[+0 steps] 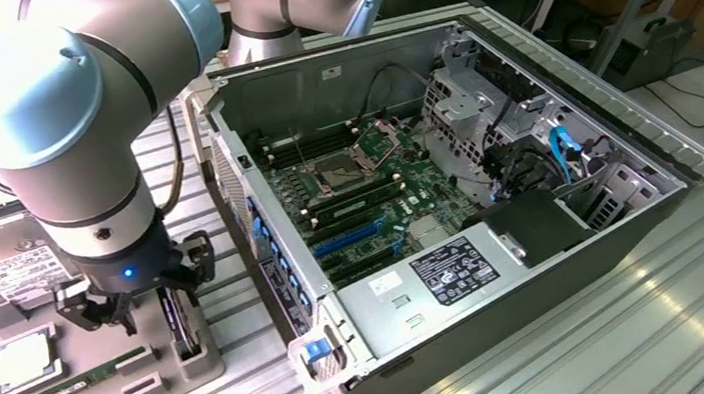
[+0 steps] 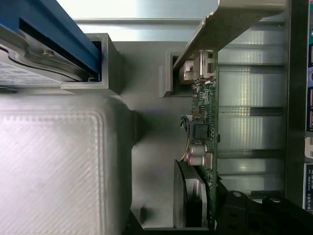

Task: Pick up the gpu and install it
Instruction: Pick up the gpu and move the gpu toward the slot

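**A:** Fig. 1, foreground: what is the claw doing?

**B:** The claw [image 1: 140,309] hangs with its fingers apart, low over the gpu [image 1: 178,324]. The card stands on edge in a slot of the grey fixture tray [image 1: 212,367]. As far as I can judge, it is not yet gripped.

**A:** How is this grasp best made?

**B:** Probably square to the card, closing on the green board [image 2: 211,122] and the fan shroud [image 2: 188,196] together. It should stay clear of the small capacitors [image 2: 198,149]. The slot suggests a straight, untilted lift.

**A:** What do the 2 containers hold?

**B:** The tray holds the gpu, a RAM stick [image 1: 73,382], a CPU [image 1: 23,363] and a hard drive [image 1: 11,269]. Beyond it on the counter [image 1: 637,323] lies the open computer case [image 1: 311,86]. Inside are a motherboard [image 1: 366,195] with blue slots [image 1: 350,237] and a labelled power supply [image 1: 449,271].
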`<state>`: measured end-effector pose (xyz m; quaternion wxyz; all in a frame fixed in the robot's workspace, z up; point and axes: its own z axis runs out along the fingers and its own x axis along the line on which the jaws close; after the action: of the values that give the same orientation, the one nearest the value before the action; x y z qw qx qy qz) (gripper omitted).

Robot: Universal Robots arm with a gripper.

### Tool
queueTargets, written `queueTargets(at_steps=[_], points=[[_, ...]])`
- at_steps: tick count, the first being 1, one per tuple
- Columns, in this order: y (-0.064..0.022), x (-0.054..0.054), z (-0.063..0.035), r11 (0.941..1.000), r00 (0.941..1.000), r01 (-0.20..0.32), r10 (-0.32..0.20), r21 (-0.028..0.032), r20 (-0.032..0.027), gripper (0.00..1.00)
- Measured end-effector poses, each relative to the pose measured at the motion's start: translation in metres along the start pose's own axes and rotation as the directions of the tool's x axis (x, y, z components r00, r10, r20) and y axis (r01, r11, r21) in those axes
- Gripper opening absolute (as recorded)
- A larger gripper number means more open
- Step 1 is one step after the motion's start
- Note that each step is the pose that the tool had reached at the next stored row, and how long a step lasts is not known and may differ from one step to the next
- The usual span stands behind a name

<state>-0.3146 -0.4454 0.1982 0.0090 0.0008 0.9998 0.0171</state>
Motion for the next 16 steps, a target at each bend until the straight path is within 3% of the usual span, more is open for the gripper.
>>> queueTargets(at_steps=[3, 12, 16], points=[[0.0049, 0.000, 0.0030, 1.0000, 1.0000, 0.000, 0.000, 0.0092, 0.0001, 0.72], [0.0062, 0.000, 0.0130, 0.9998, 1.0000, 0.001, -0.001, 0.0210, -0.0017, 0.72], [0.0066, 0.000, 0.0148, 0.9997, 1.0000, 0.001, -0.001, 0.0226, -0.0008, 0.72]])
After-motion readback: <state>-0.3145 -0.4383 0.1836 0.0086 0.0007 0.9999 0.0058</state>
